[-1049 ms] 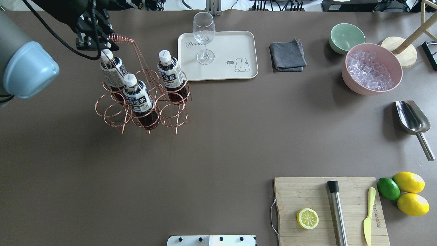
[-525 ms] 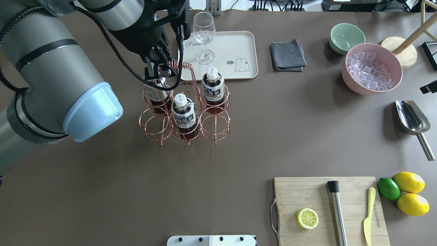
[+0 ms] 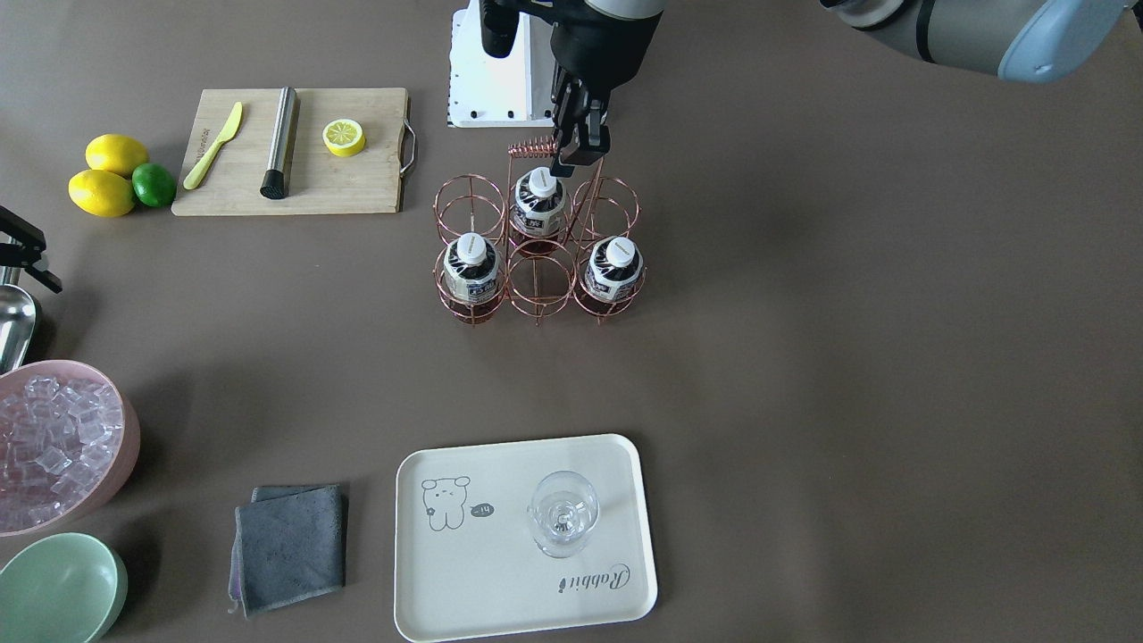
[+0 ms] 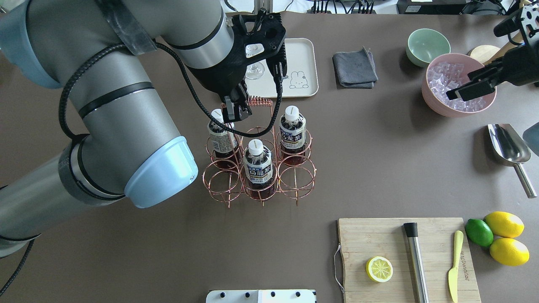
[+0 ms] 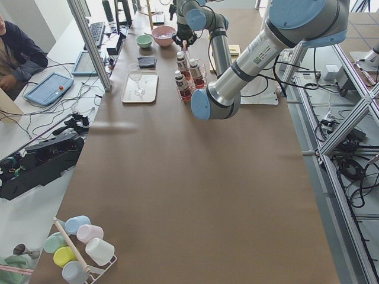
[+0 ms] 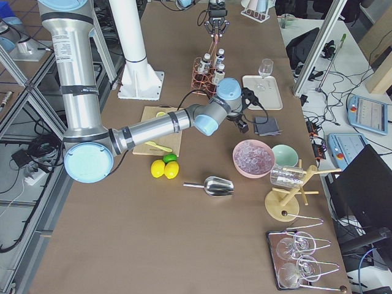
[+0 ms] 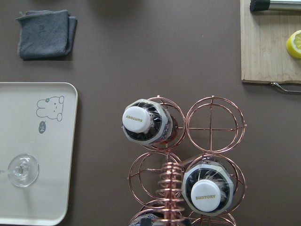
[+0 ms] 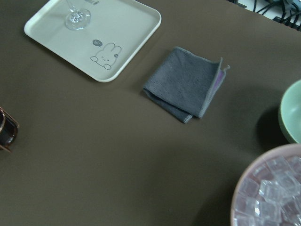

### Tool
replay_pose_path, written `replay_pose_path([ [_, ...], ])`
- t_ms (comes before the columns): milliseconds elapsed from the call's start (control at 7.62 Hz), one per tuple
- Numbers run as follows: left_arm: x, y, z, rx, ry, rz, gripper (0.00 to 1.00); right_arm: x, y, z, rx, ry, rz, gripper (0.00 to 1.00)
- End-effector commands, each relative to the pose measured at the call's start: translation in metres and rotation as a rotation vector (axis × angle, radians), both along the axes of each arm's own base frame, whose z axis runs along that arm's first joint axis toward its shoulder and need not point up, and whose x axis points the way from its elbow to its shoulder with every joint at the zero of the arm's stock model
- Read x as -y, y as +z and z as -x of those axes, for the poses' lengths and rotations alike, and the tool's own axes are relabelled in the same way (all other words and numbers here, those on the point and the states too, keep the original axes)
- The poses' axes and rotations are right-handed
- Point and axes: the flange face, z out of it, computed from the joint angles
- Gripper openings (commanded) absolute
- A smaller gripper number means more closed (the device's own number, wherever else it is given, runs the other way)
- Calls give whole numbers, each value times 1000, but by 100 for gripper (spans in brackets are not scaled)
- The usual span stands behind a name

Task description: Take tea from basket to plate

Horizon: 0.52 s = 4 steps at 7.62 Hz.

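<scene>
Plate (image 8: 127, 28), cloth (image 8: 186, 82) and ice tub (image 8: 244, 183) on the table (image 8: 94, 165)
The cream plate, upper left, bears a glass (image 8: 77, 18) foot; the folded grey cloth lies apart from it; green bowl (image 8: 291, 113) and pink tub sit at right.

Bare tabletop (image 3: 536, 375) is lying open between basket (image 3: 538, 239) and plate (image 3: 500, 580) for my left hand (image 3: 571, 156); the coiled handle (image 3: 532, 146) is crossing above the bottles (image 3: 471, 265), a glass (image 3: 563, 513) crowding the plate.

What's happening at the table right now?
The left gripper is shut on the coiled handle of the basket, which is near mid-table with three tea bottles in its cells. None is on the plate yet; it holds only a glass. The right gripper hangs open beside the pink ice tub.
</scene>
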Motion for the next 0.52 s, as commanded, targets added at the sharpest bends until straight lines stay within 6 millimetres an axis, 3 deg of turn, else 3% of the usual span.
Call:
replay_pose_path([
  [0,-3,-5,-8,-1,-5,12,0,-5,-82,54,150,-1,-157,100],
  [393,-3,-1,-13,7,-5,26,0,-30,-95,90,294,19,-204,100],
])
